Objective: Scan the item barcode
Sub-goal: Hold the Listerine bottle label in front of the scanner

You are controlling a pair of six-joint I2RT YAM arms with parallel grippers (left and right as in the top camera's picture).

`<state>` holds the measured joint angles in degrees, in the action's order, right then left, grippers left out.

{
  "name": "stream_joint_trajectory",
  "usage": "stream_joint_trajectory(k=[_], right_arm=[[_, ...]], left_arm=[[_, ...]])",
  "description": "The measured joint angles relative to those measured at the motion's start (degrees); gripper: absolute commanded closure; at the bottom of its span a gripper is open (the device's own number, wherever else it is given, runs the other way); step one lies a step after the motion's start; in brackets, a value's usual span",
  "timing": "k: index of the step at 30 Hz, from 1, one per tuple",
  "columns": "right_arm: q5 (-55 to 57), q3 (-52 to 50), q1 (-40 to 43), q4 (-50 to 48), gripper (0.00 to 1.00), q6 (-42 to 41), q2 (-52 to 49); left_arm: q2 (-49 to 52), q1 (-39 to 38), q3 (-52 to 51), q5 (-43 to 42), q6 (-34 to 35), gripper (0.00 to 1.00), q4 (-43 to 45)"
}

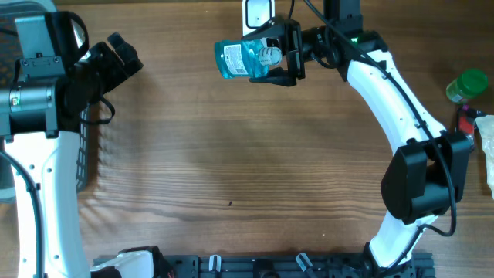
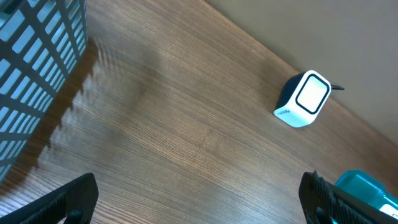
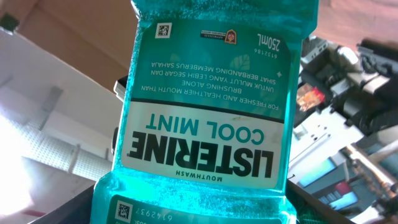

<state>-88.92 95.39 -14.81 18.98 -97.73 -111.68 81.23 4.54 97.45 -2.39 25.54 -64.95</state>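
The desk (image 1: 231,170) carries a wire basket (image 2: 37,56) at its left edge. The left fingers (image 2: 68,202) stand wide open and empty, parked near the basket, clear of the work. The right fingers (image 1: 282,77) grip the mouthwash bottle (image 1: 239,60) at its cap end and hold it lying sideways, just beside the scanner (image 1: 258,14). I judge this placement does not yet present the barcode to the scanner window.

Mouthwash bottle (image 3: 205,112) swamps the right wrist view, top and bottom cut off, hiding the fingers of the right gripper (image 1: 282,52), overhead the scanner (image 1: 257,11) is clipped by the top edge and the basket (image 1: 86,154) sits mostly under the left arm (image 1: 35,96).
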Motion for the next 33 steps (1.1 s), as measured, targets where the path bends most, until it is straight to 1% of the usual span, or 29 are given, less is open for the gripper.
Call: stream_joint_trajectory(k=[1,3,6,10,14,17,23,27,30,33], right_arm=[[0.0,0.0,0.0,0.0,0.63,-1.5,0.0],[0.0,0.0,0.0,0.0,0.65,-3.1,0.0],[0.0,0.0,0.0,0.0,0.65,-4.5,0.0],[0.0,0.0,0.5,-1.5,0.66,-4.5,0.0],[-0.1,0.0,3.1,-1.6,0.67,-4.5,0.0],[-0.2,0.0,5.4,-2.4,0.71,-4.3,0.0],[-0.2,0.0,6.8,-2.9,0.71,-4.0,0.0],[-0.4,0.0,6.6,-7.8,0.73,-1.0,0.0],[-0.4,0.0,6.1,-9.2,0.72,0.2,0.0],[-0.4,0.0,5.2,-15.1,0.72,0.5,0.0]], left_arm=[[0.0,0.0,0.0,0.0,0.0,0.00,0.0],[0.0,0.0,0.0,0.0,0.0,0.00,0.0],[0.0,0.0,0.0,0.0,0.0,0.00,0.0],[0.0,0.0,0.0,0.0,0.0,0.00,0.0],[0.0,0.0,0.0,0.0,0.0,0.00,0.0],[0.0,0.0,0.0,0.0,0.0,0.00,0.0],[0.0,0.0,0.0,0.0,0.0,0.00,0.0],[0.0,0.0,0.0,0.0,0.0,0.00,0.0],[0.0,0.0,0.0,0.0,0.0,0.00,0.0],[0.0,0.0,0.0,0.0,0.0,0.00,0.0]])
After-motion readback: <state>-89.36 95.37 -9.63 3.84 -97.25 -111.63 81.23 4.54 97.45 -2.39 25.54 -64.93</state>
